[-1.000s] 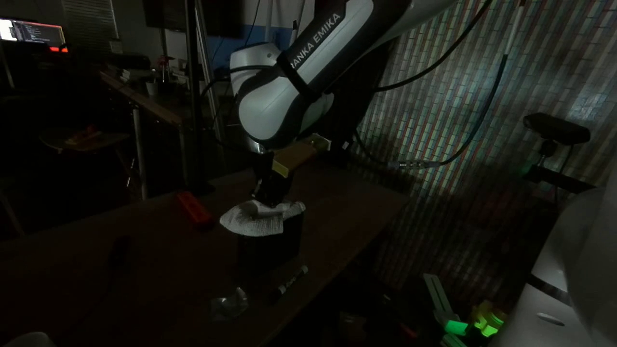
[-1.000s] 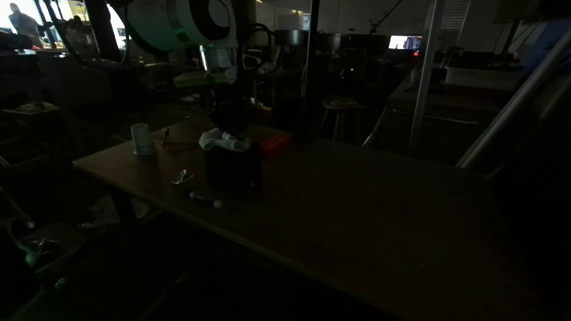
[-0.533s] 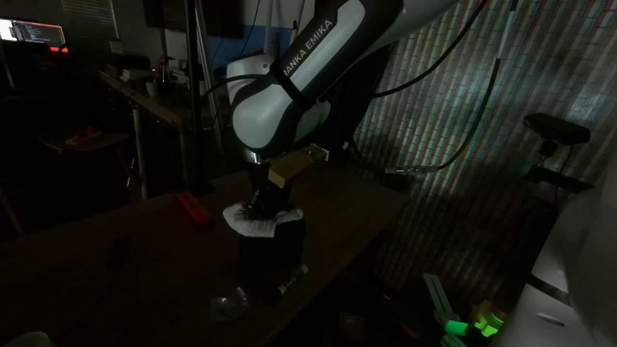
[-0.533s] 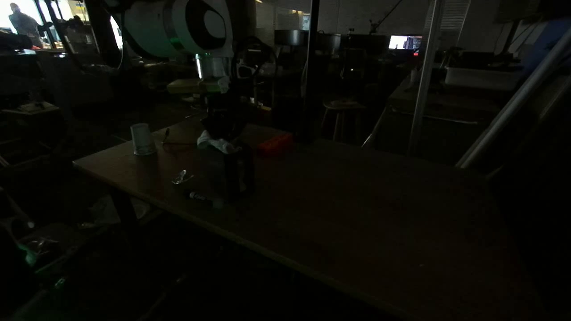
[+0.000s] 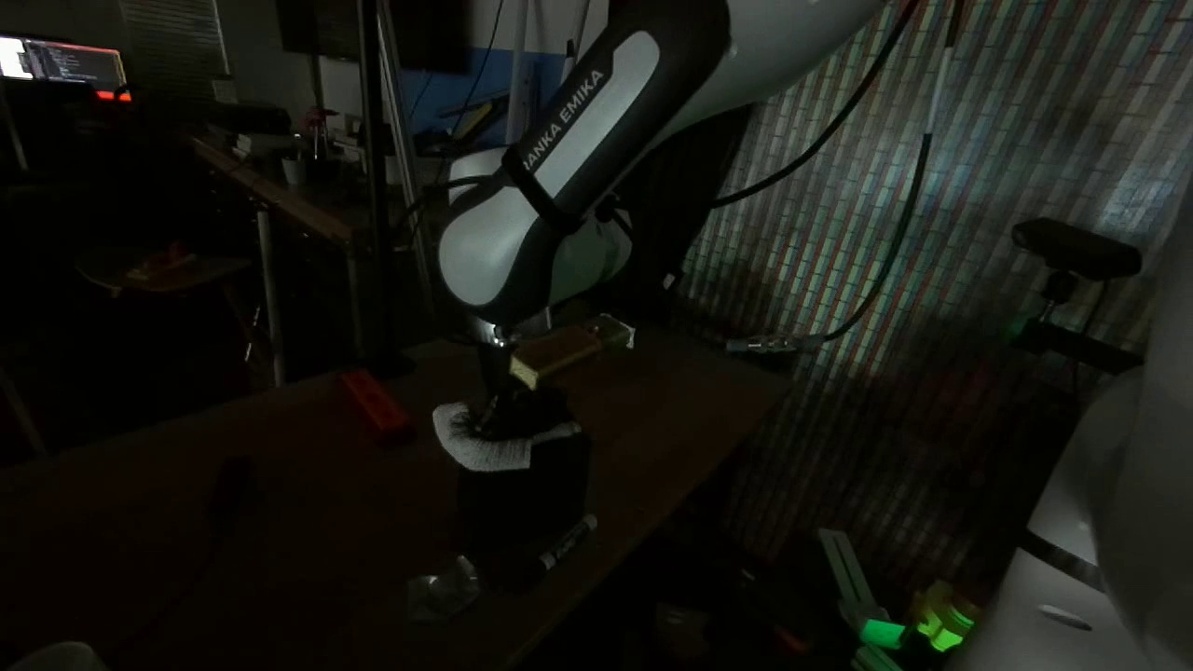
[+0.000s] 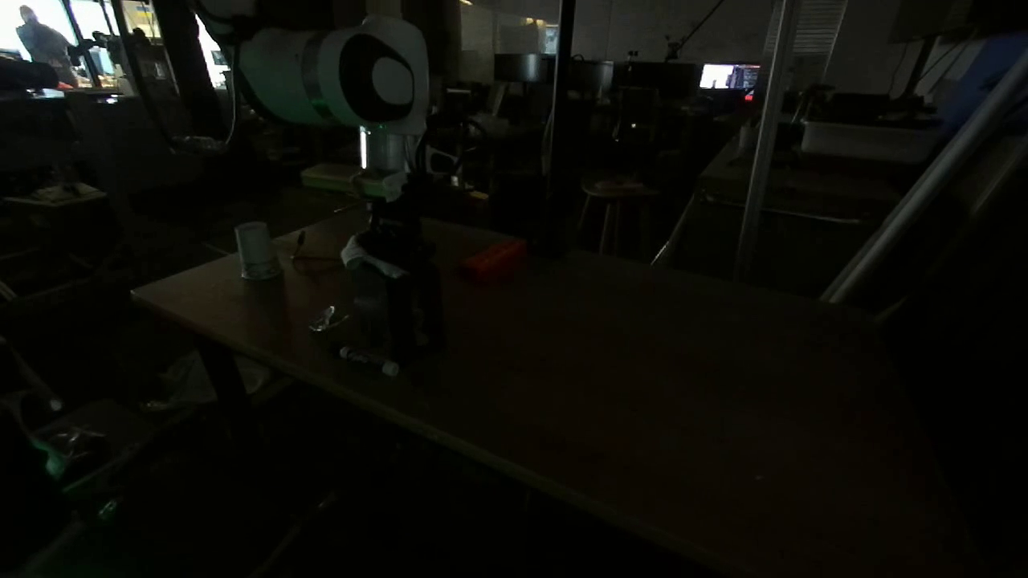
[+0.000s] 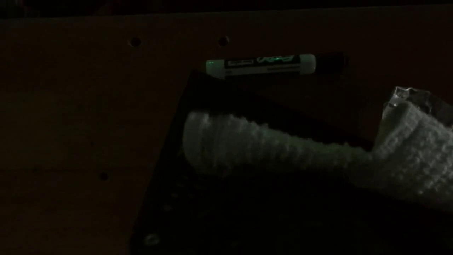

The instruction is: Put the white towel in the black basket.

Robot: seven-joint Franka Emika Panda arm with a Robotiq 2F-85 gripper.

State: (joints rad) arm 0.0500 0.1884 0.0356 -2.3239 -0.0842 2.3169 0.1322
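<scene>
Sitting low at the mouth of the black basket (image 5: pixel 545 494), the jaws are lost in shadow: shut, but can't tell if empty or pinching cloth, & the wrist view doesn't show the tips. Right by them the white towel (image 5: pixel 486 453) lies over the rim w/ a flap hanging outside; in the wrist view a narrow bunched stretch crosses the dark basket top & the wider end sticks out past it. Amt. down inside: too dark to see. Progress, est.: mostly there, but not finished, b/c that flap is outside. Getting the towel to the basket looks done; what's left is prob. tucking in the overhang, letting go if gripping, & lifting clear w/o dragging cloth back out. Further out on the counter (image 6: pixel 642 369): marker (image 7: pixel 262 65) just beside the basket (touching or not, can't tell), crumpled clear plastic (image 5: pixel 444 592) nearby, red block (image 5: pixel 376 403) apart from both, pale cup (image 6: pixel 257 251) well apart from the basket.
</scene>
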